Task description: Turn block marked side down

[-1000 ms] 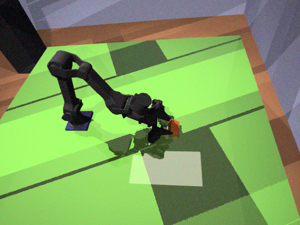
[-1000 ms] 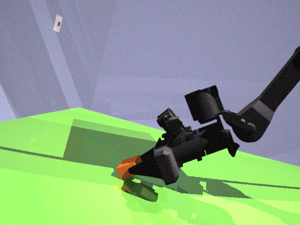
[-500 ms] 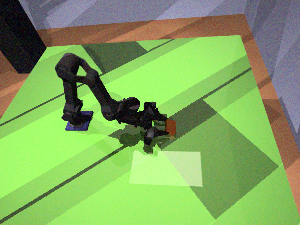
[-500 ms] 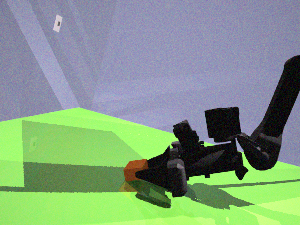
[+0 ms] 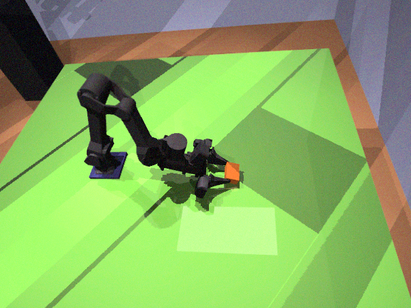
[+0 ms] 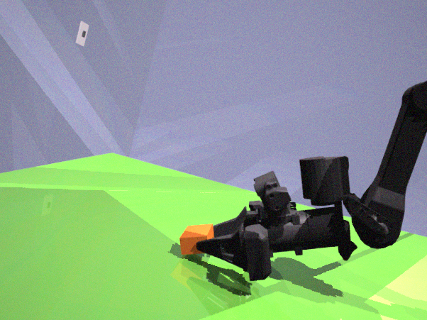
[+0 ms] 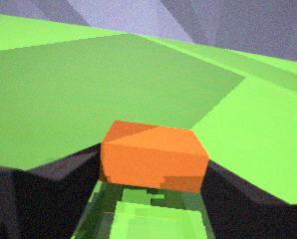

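Wrist | smooth orange block [image 5: 232, 173] [image 6: 196, 239] [image 7: 153, 159], boxy | matte black gripper [image 5: 229, 173] [image 6: 206, 238] [image 7: 154, 161] clasping it

From my remote station I cannot tell a home from a lab or an office; the pictures establish only an indoor corner with a robot work surface, where a glossy green table top [image 5: 219, 280] [image 6: 71, 280] [image 7: 60, 95] with a brown border [image 5: 205, 40] stands before plain blue-grey walls [image 5: 274, 3] [image 6: 267, 67] [image 7: 120, 12]. A small pale wall plate with a dark centre [image 6: 80, 40], resembling a switch or socket, is visible in the exterior view, and a tall black block-like object [image 5: 31, 47] of unclear kind stands beside the table in the top view.
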Robot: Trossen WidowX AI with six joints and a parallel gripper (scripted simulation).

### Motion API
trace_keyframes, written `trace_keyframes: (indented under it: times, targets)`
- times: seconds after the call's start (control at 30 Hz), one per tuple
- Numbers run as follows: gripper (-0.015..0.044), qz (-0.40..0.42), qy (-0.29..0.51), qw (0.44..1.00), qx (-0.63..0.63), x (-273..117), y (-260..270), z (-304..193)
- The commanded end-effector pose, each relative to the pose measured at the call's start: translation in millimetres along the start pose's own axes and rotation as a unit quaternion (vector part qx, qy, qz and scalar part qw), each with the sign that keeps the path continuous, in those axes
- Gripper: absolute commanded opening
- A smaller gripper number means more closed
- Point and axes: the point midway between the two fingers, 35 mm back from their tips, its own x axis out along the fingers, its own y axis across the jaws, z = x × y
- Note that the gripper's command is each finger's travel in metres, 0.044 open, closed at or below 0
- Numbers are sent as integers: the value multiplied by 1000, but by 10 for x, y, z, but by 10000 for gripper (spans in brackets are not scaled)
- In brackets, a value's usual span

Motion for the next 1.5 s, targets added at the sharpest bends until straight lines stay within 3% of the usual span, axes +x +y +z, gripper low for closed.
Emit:
trace_keyframes:
  times: [0.0,0.13,0.7,1.47]
  targets:
    - [0,2,-4,1000,2,-4,5,12]
    - [0,2,-4,1000,2,-4,5,12]
    - [440,2,-4,1000,2,-4,5,12]
    - [440,2,-4,1000,2,-4,5,12]
